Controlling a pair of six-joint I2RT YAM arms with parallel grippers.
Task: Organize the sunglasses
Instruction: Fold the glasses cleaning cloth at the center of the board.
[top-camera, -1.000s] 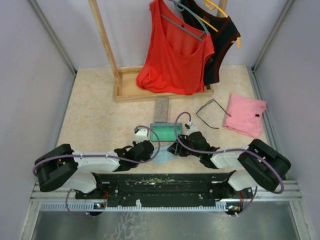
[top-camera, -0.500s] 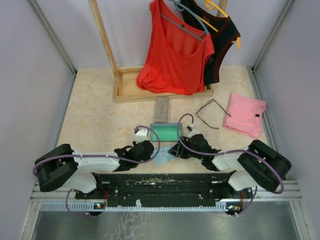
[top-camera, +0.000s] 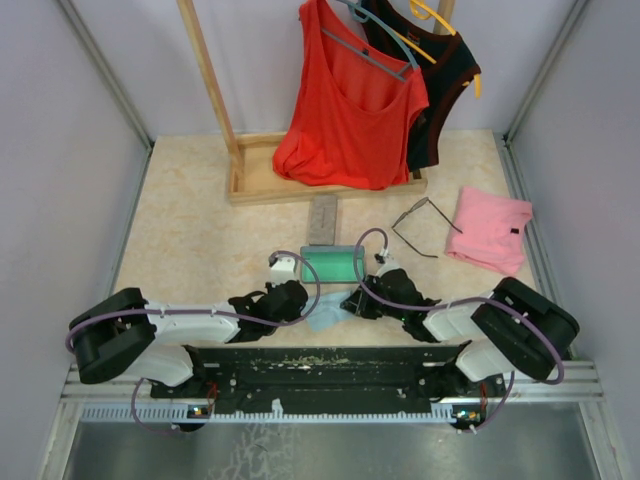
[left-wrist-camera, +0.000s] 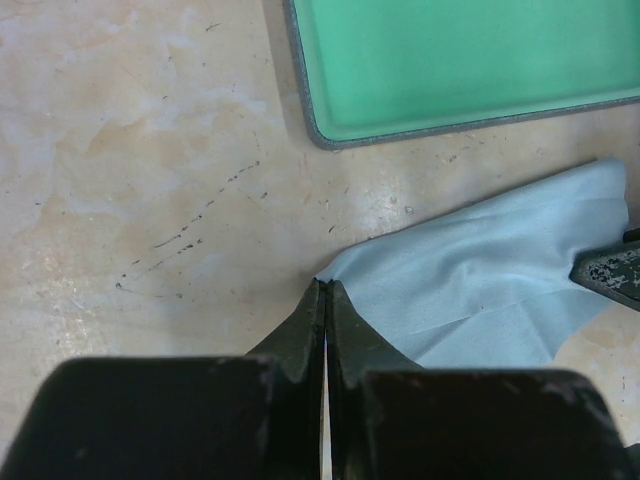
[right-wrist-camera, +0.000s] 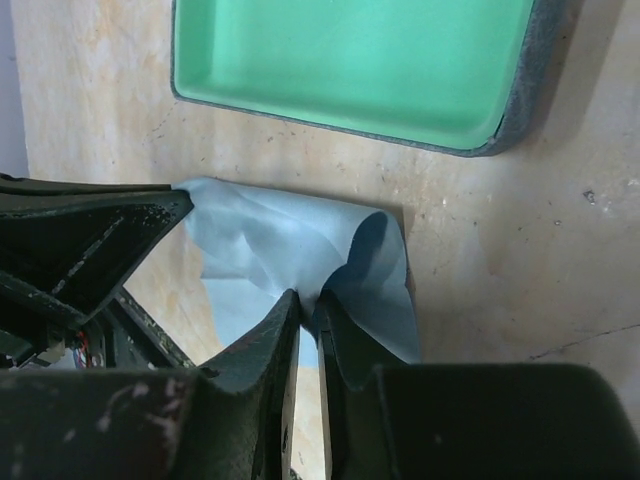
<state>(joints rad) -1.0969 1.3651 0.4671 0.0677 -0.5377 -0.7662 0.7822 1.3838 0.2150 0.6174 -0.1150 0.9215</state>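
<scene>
One pair of sunglasses (top-camera: 424, 228) lies open on the table, right of centre, away from both grippers. A light blue cloth (top-camera: 326, 314) lies in front of an open case with green lining (top-camera: 333, 265). My left gripper (top-camera: 300, 300) is shut on the cloth's left corner (left-wrist-camera: 480, 290), its tips (left-wrist-camera: 325, 286) pinching the edge. My right gripper (top-camera: 353, 300) is shut on a raised fold of the cloth (right-wrist-camera: 270, 240), with the fabric bunched between its tips (right-wrist-camera: 308, 300). The green case (right-wrist-camera: 350, 50) lies just beyond, with nothing in it.
A closed grey case (top-camera: 323, 218) lies behind the open one. A pink garment (top-camera: 490, 228) lies at the right next to the sunglasses. A wooden rack base (top-camera: 258, 182) stands at the back, with a red top (top-camera: 350, 110) and a black top (top-camera: 445, 80) hanging over it.
My right gripper has stayed over the blue cloth and closed on a fold of it. The left arm has held still.
</scene>
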